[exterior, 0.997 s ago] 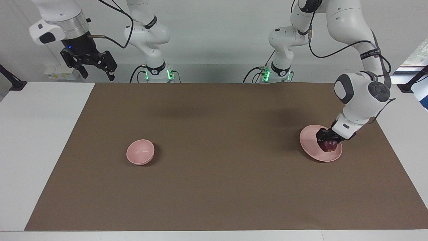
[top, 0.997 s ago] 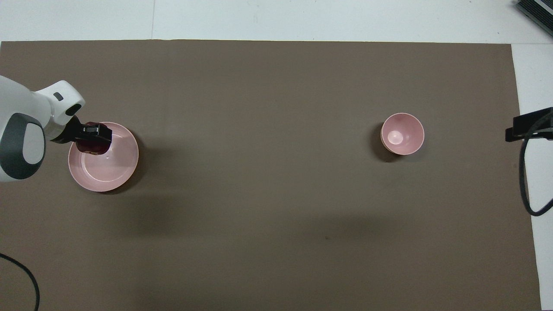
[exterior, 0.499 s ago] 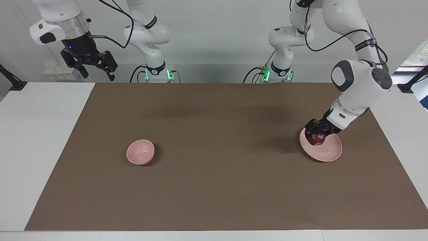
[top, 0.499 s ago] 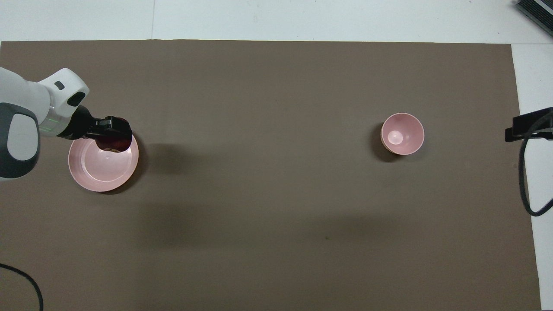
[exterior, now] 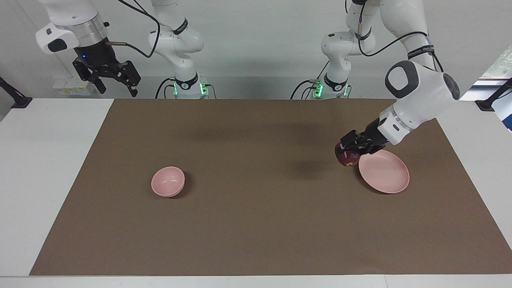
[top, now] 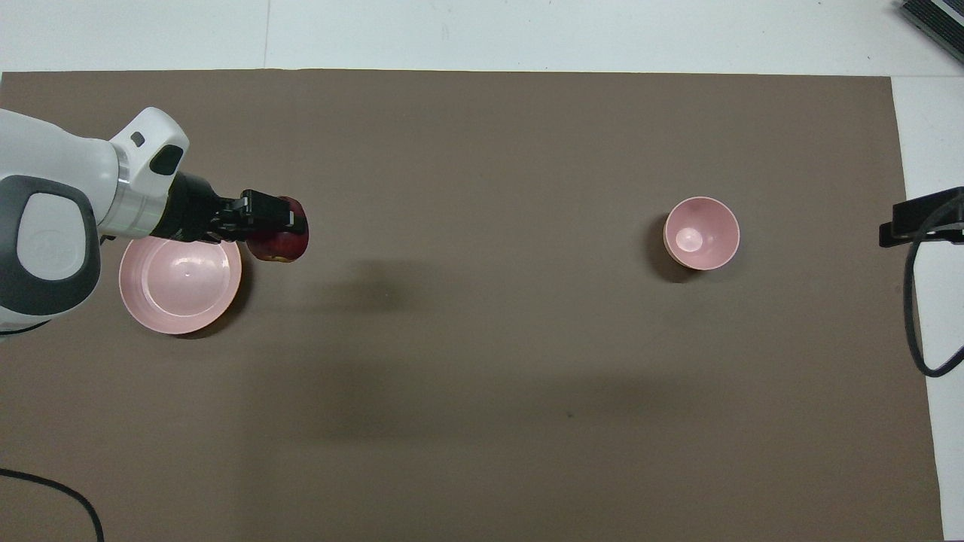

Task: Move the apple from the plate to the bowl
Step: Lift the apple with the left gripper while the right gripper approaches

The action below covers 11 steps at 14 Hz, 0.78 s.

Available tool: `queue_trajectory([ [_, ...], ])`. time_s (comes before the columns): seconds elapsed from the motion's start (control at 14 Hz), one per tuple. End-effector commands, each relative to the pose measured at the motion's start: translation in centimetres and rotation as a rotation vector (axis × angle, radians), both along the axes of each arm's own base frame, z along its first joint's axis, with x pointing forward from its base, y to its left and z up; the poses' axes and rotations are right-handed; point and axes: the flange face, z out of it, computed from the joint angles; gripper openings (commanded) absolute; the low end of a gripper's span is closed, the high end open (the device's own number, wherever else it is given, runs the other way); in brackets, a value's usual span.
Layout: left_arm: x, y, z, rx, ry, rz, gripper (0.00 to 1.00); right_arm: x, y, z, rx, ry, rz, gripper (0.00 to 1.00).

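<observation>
left gripper (exterior: pixel 347 149) clamped on the dark red apple (exterior: pixel 346 157), airborne over the brown mat (exterior: pixel 256 224) just beside the pink plate (exterior: pixel 386 174) | plate bare, at left arm's end of bench | pink bowl (exterior: pixel 168 181) well apart, toward right arm's end | right gripper (exterior: pixel 114 82) waits raised, fingers spread, at bench edge

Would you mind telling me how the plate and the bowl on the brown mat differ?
The plate is wide, flat and shallow with a low rim; the bowl is much narrower and deep. The plate lies toward the left arm's end of the table, the bowl toward the right arm's end. The left tool holds the apple up beside the plate, while nothing is near the bowl. Both are round, pale pink and empty.
</observation>
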Motion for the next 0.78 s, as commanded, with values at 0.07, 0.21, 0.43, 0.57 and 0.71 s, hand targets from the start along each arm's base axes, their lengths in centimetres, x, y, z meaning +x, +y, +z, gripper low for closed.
queue_trajectory([
  [0.07,-0.7,-2.7,1.1,-0.053,0.013,0.000,0.06,-0.7,0.2,0.1,0.040,-0.004,0.040,1.00],
  [0.21,-0.8,-3.3,1.4,-0.055,0.029,0.018,0.06,-0.5,0.4,0.2,0.081,-0.017,0.064,1.00],
  [0.43,-1.1,-5.9,3.5,-0.056,0.080,0.109,0.03,-0.3,0.9,-0.7,0.146,-0.009,0.107,1.00],
  [0.57,-1.5,-7.3,4.2,-0.059,0.103,0.137,0.02,0.1,1.4,-1.2,0.198,-0.028,0.116,1.00],
  [0.71,-1.7,-8.3,4.9,-0.056,0.205,0.285,0.02,0.5,1.9,-1.6,0.244,-0.035,0.157,1.00],
])
